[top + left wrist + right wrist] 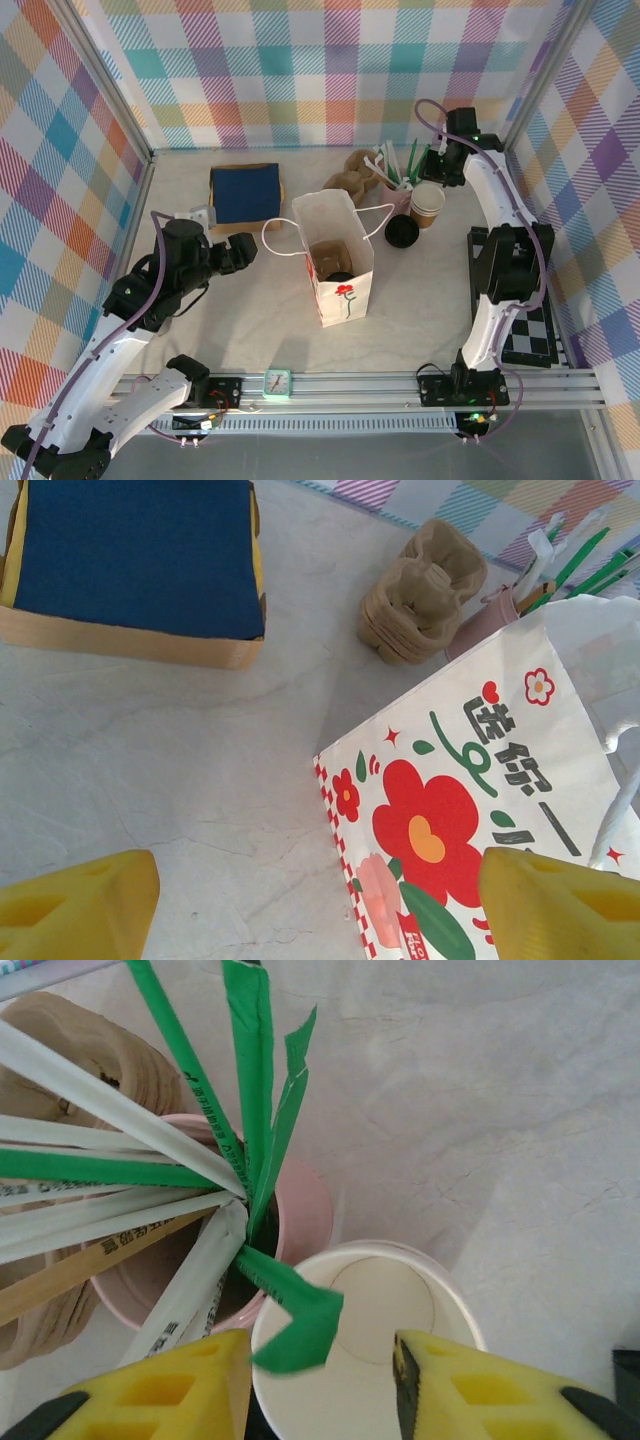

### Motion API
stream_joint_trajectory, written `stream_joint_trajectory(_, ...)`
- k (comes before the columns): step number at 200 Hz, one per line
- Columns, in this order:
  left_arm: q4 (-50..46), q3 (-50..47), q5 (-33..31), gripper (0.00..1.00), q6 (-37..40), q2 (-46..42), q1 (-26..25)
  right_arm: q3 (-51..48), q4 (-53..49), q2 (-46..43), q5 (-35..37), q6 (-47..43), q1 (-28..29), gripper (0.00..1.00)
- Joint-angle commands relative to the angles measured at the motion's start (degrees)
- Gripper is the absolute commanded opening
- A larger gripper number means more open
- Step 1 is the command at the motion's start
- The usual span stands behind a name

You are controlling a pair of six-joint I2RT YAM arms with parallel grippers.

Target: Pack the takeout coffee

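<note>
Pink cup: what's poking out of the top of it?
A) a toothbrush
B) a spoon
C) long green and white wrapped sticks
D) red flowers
C: in the right wrist view, the pink cup holds a fan of green and white paper-wrapped sticks, which look like drinking straws.

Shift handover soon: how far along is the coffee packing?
Partly done: a black-lidded cup appears to sit in a carrier inside the paper bag. In hand: nothing; the right gripper is closing over the straws and an unlidded cup, the left gripper open beside the bag. Left: probably lidding and packing the other cup, and adding a straw.
</note>
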Motion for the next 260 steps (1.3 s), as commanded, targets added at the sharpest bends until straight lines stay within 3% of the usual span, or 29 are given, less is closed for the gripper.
stream_joint_trajectory(1, -0.36, 0.69, -0.91, 0.83, 1.57, -0.13, 0.62, 1.96, 1.95, 1.70, -1.16, 1.15, -0.29, 0.38)
stream_joint_trajectory(47, -0.10, 0.69, -1.09, 0.83, 1.66, 0.65, 0.60, 1.63, 3.38, 2.03, -1.34, 0.82, -0.31, 0.18)
stream_joint_trajectory(133, 0.84, 0.69, -0.69, 0.83, 1.61, 2.14, 0.59, -1.87, 5.90, -4.60, 0.96, -0.03, -0.17, 0.00)
stream_joint_trajectory(260, 0.68, 1.48, -0.40, 0.83, 1.64, 2.17, 0.59, -2.30, 6.37, -8.18, 2.54, -2.00, 0.16, 0.00)
